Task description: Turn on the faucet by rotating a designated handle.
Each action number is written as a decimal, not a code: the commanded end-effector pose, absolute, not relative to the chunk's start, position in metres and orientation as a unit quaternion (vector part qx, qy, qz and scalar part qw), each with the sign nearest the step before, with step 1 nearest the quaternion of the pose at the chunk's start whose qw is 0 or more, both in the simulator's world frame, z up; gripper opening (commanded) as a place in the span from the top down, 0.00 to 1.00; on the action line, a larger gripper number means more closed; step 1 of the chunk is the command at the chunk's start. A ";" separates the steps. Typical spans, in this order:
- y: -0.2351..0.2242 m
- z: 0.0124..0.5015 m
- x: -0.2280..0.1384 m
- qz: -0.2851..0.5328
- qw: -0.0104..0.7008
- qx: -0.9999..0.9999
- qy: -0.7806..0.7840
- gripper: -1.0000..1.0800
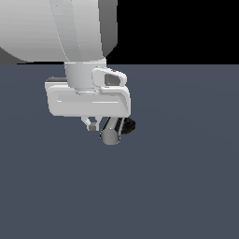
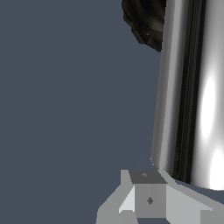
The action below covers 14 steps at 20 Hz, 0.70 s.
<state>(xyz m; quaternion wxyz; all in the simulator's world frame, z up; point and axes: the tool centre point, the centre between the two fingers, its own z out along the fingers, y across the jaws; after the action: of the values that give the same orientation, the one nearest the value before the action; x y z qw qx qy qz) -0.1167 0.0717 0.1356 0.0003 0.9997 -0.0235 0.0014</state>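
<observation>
The faucet is a small fixture on the dark floor. Its black ridged base (image 1: 129,125) shows just behind the handle (image 1: 111,132), a short shiny silver cylinder with a flat round grey end facing the camera. My white gripper (image 1: 93,125) hangs right above it. Both fingertips show, closed together, close beside the handle on the exterior view's left. In the wrist view the handle (image 2: 192,87) fills one side, the black base (image 2: 146,19) lies beyond it, and both fingertips sit by the cylinder's end. Contact is unclear.
A flat dark blue-grey floor (image 1: 186,186) lies all around the faucet. My white arm (image 1: 74,32) rises above the gripper toward the black background.
</observation>
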 end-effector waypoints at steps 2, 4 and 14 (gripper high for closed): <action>0.074 0.122 -0.110 0.001 0.000 1.000 -0.025 1.00; 0.075 0.116 -0.108 0.001 0.000 1.000 -0.025 1.00; 0.077 0.108 -0.103 0.000 0.000 1.000 -0.026 1.00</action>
<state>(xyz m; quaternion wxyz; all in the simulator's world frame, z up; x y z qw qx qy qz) -0.1034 0.0767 0.1079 -0.0001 0.9997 -0.0258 -0.0001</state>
